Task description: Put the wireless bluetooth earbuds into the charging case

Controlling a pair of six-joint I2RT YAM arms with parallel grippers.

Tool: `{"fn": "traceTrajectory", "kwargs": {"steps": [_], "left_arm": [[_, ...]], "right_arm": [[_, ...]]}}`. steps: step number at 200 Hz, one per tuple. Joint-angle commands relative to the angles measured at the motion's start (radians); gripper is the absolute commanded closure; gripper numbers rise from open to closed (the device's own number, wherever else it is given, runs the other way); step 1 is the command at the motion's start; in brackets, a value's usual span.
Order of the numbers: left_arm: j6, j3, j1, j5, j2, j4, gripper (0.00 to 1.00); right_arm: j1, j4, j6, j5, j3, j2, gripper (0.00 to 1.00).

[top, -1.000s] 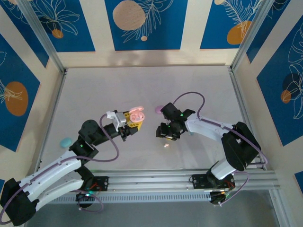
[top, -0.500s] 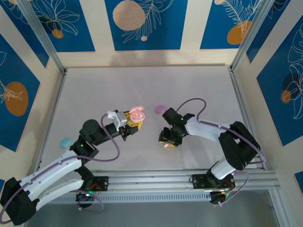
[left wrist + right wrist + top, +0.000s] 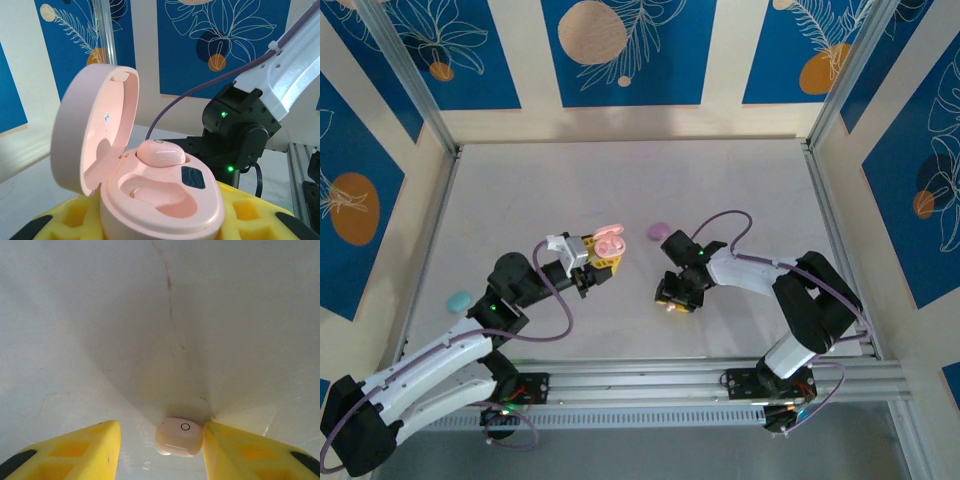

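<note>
The left pincer (image 3: 601, 262) is clamped on a peach-pink oval plastic charging case (image 3: 160, 200). Its lid is open and one small peach-pink earbud (image 3: 161, 152) is seated inside. The right pincer (image 3: 161, 429) is down at the pale grey desk (image 3: 150, 315), its yellow fingers (image 3: 75, 450) parted around a second peach-pink earbud (image 3: 179, 436) lying there, which touches one of them.

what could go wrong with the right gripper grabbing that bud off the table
1. The earbud sits off-centre in the open right gripper, close against one finger; closing may nudge or flick the small rounded bud away.
2. The pink case in the left gripper has one free socket beside a seated bud; a skewed grasp might not seat.
</note>
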Motion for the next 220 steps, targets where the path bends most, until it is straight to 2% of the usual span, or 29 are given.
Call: {"fn": "traceTrajectory", "kwargs": {"steps": [1, 110, 220], "left_arm": [[0.004, 0.015, 0.001, 0.003, 0.005, 0.024, 0.7], [-0.003, 0.012, 0.002, 0.004, 0.003, 0.028, 0.7], [-0.006, 0.006, 0.001, 0.001, -0.004, 0.03, 0.7]], "right_arm": [[0.007, -0.025, -0.04, 0.044, 0.042, 0.024, 0.53], [0.037, -0.07, -0.168, 0.079, 0.139, 0.109, 0.64], [0.053, -0.151, -0.155, 0.139, 0.195, 0.128, 0.68]]}}
